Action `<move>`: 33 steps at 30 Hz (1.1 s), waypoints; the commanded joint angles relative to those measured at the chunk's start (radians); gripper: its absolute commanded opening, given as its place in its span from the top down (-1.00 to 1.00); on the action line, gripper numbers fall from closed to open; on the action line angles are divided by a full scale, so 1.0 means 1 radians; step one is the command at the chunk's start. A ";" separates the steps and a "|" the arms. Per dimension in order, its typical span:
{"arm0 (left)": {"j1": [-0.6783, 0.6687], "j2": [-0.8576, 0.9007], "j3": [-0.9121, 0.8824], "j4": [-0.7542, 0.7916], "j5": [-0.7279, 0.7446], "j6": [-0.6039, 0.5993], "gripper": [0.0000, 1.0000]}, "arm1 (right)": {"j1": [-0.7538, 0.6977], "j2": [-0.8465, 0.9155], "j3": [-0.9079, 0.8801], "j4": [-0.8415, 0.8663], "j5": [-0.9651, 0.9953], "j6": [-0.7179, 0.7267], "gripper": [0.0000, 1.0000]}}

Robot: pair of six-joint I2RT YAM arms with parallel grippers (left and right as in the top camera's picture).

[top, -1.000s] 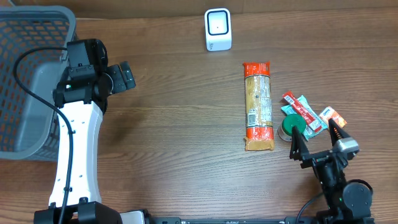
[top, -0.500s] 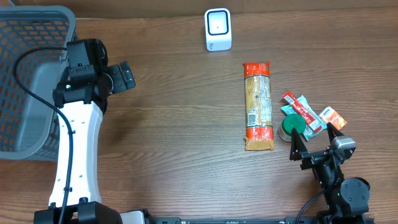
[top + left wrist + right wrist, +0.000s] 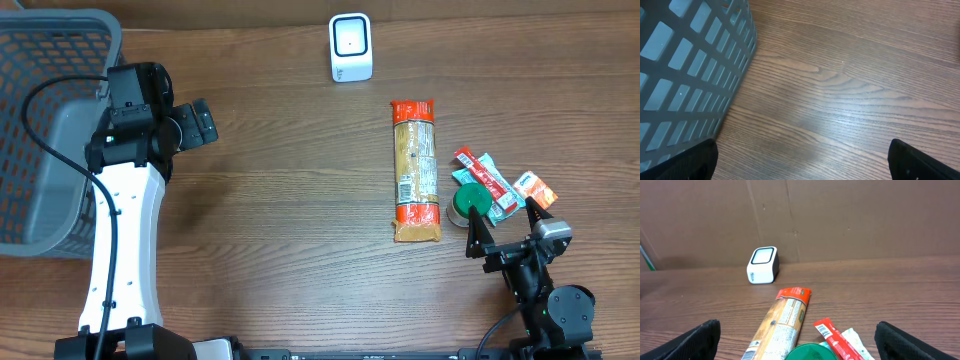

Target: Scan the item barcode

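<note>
A long orange pasta packet (image 3: 415, 170) (image 3: 782, 322) lies mid-table with its label side up. To its right sit a green-lidded tub (image 3: 469, 203) (image 3: 810, 352), a red sachet (image 3: 487, 182) (image 3: 837, 339) showing a barcode, and an orange sachet (image 3: 535, 187). The white barcode scanner (image 3: 351, 47) (image 3: 762, 265) stands at the far edge. My right gripper (image 3: 503, 225) (image 3: 800, 340) is open, low and just in front of the tub, holding nothing. My left gripper (image 3: 203, 125) (image 3: 802, 157) is open over bare wood beside the basket.
A grey mesh basket (image 3: 50, 130) (image 3: 685, 60) stands at the left edge of the table, close to the left arm. A brown cardboard wall (image 3: 840, 215) rises behind the scanner.
The right gripper has shifted slightly towards the table's near edge. The left arm and the items have not moved.
</note>
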 commanded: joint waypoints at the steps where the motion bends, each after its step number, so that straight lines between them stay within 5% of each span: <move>1: 0.003 0.007 0.010 0.004 -0.005 0.019 -1.00 | -0.003 -0.008 -0.011 0.005 0.002 0.002 -1.00; 26: 0.003 0.005 0.010 0.004 -0.005 0.019 -1.00 | -0.003 -0.008 -0.011 0.005 0.002 0.002 -1.00; 33: 0.003 -0.219 -0.005 0.003 -0.005 0.019 -1.00 | -0.003 -0.008 -0.011 0.005 0.002 0.002 -1.00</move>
